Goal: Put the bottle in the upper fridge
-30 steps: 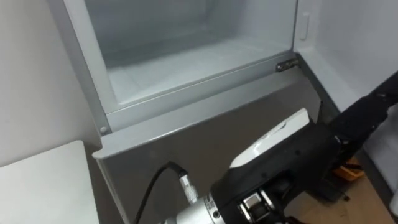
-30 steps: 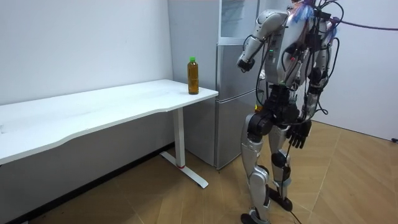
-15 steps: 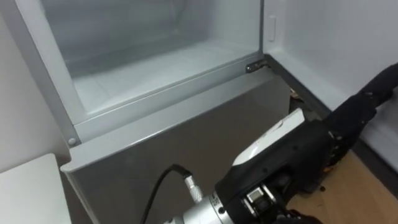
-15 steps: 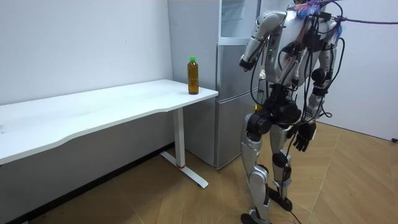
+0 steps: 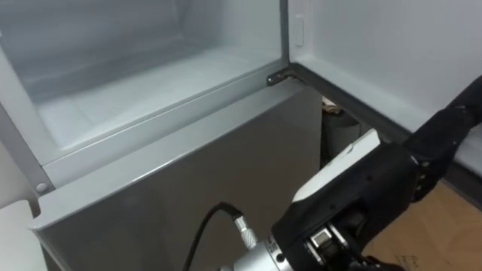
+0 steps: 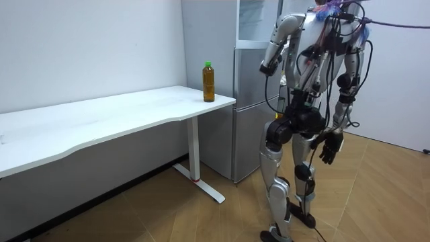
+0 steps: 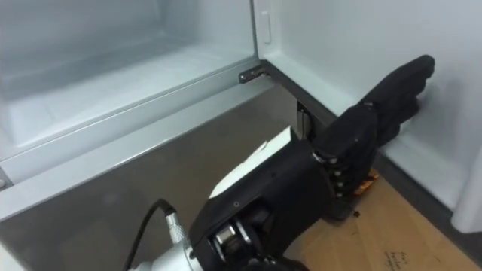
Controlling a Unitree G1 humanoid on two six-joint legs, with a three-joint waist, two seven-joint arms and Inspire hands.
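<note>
Two hands, both empty. Left eye view: the left hand (image 5: 452,128) points toward 2 o'clock before the open upper fridge (image 5: 151,90). Room view: bottle (image 6: 209,82) upright on the bench (image 6: 101,121), at 9 o'clock from the robot; right hand (image 6: 329,146) hangs relaxed. Right eye view: left fingers (image 7: 407,79) straight.

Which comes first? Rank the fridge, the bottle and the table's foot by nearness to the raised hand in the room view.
1. Fridge, right beside the raised left hand.
2. Bottle, standing on the table corner, toward the room view's left.
3. Table's foot, down on the floor, below the bottle.
</note>
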